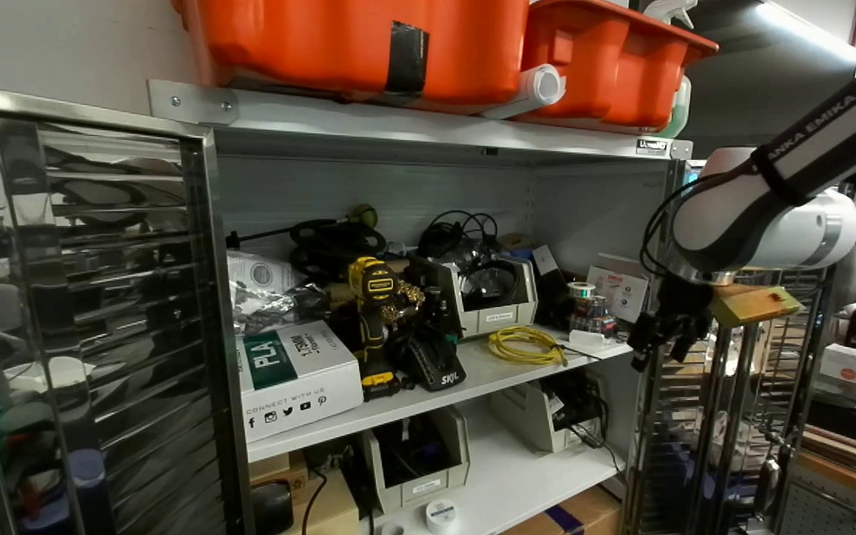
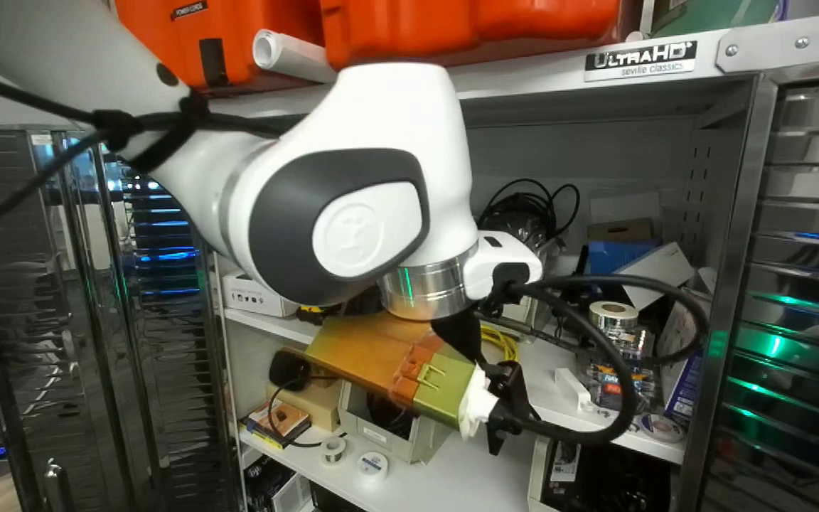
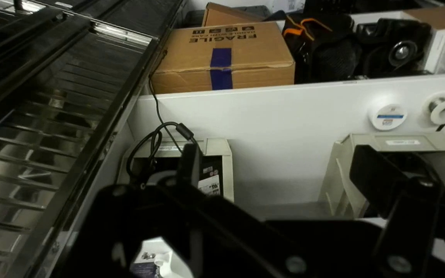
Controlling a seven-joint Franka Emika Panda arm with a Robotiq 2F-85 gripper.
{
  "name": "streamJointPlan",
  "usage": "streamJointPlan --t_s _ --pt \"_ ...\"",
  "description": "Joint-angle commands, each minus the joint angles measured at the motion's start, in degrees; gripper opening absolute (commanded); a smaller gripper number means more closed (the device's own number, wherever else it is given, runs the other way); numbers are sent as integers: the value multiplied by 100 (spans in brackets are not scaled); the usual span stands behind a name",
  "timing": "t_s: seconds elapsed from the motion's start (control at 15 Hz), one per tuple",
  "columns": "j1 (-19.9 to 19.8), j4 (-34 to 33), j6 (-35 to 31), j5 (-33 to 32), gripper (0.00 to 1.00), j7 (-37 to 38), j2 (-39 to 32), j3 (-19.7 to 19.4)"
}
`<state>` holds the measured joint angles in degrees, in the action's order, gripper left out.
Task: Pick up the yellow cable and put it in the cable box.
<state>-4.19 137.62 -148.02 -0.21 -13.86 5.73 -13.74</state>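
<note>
Hanging with its jaws spread apart, the black jointed gripper (image 1: 662, 352) stood clear of the coiled yellow cable (image 1: 519, 355), which lay on the flat white shelf (image 1: 484, 365).

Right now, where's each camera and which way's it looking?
An exterior view: stands outside, facing the cabinet; arm and tool at picture right.
An exterior view: stands by the arm, facing the shelves; wrist and tool mid-picture.
Wrist view: on the wrist, looking down past the tool's spread fingers at two bins.
Both exterior views share the yellow cable.
</note>
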Motion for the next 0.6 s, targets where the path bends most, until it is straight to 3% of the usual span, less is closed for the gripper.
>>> streamJointPlan --t_s 0.0,0.33,0.53 --pt "-107 -527 -621 592 100 480 -764 192" --pt "-236 -1064 -940 1262 100 1022 -1460 398" --pt "-237 -1450 -935 1155 100 1497 -1755 463"
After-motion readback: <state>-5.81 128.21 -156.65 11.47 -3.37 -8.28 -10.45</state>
